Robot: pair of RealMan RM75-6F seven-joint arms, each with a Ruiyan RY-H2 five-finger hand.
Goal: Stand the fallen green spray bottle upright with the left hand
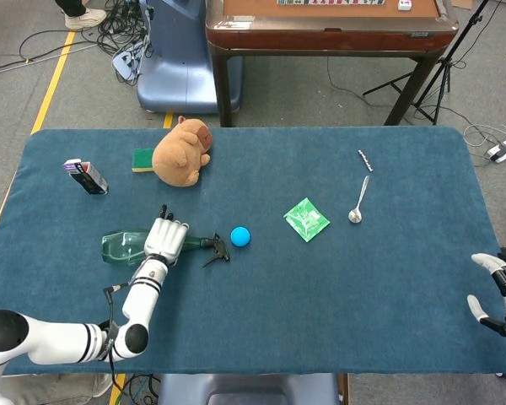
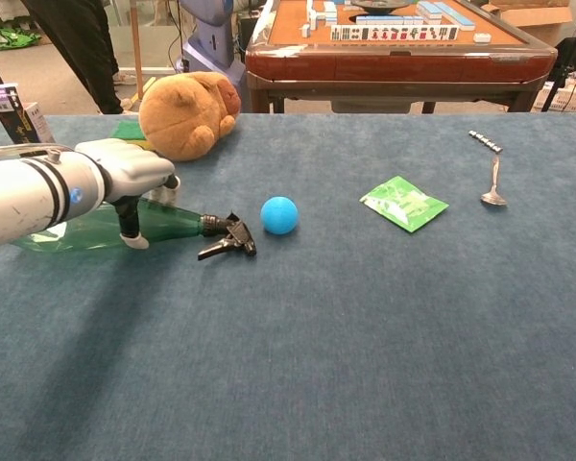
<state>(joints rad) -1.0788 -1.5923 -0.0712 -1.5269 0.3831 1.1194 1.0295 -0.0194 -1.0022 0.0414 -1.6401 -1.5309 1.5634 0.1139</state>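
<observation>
The green spray bottle [image 1: 122, 246] lies on its side on the blue table cloth, its black trigger nozzle [image 1: 215, 247] pointing right. In the chest view the bottle [image 2: 72, 233] and its nozzle [image 2: 228, 238] show at the left. My left hand [image 1: 165, 239] lies across the bottle's neck end, most fingers bent down over its far side. The chest view shows this hand [image 2: 130, 171] with its thumb hanging down in front of the bottle, not closed round it. My right hand [image 1: 499, 288] sits at the table's right front edge, fingers apart, holding nothing.
A blue ball [image 1: 240, 236] lies just right of the nozzle. Behind the bottle are a brown plush toy [image 1: 182, 152], a green sponge [image 1: 142, 159] and a small box [image 1: 86, 177]. A green packet [image 1: 306, 219] and a spoon [image 1: 358, 202] lie to the right.
</observation>
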